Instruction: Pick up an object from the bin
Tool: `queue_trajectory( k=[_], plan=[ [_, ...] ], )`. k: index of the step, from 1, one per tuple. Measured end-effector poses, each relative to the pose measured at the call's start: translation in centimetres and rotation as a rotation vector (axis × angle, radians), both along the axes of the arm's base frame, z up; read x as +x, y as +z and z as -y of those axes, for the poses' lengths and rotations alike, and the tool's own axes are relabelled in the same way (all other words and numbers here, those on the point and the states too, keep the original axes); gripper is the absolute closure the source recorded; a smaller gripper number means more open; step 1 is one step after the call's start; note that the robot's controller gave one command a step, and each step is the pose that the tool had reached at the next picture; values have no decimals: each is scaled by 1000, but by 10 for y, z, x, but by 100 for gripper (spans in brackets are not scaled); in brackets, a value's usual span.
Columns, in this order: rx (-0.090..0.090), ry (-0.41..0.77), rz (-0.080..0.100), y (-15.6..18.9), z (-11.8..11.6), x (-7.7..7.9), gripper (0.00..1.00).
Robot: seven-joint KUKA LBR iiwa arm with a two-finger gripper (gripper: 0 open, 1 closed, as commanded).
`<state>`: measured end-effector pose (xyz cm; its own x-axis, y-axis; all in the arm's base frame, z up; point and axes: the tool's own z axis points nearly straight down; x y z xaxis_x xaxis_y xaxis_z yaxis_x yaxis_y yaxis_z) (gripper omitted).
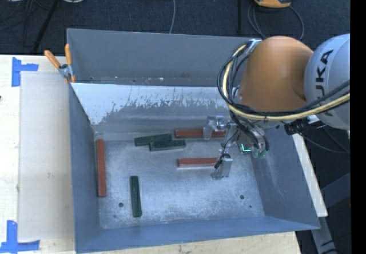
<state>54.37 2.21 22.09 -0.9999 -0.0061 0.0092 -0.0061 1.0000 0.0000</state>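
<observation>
My gripper (221,168) hangs low in the bin (183,204), at the right end of a red-brown bar (194,162) that lies flat, running left to right near the middle. Whether I touch it, how far I am open, and whether I have hold of anything, I cannot tell. This bar seems the sensible pick because it lies alone on bare floor. A second red-brown bar (190,133) lies just beyond it, and two dark green bars (160,142) lie side by side to the far left. I judge that I should straddle its narrow width.

bare floor (189,195), seemingly, below brown bar (196,162)
</observation>
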Motion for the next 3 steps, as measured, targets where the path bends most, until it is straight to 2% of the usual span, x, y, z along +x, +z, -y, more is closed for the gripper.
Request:
queue_trajectory(
  k=[1,2,3],
  plan=[
    [0,-4,2,-111,0,43,0],
    [0,68,15,-151,7,43,0],
    [0,67,18,-148,7,44,100]
  ],
)
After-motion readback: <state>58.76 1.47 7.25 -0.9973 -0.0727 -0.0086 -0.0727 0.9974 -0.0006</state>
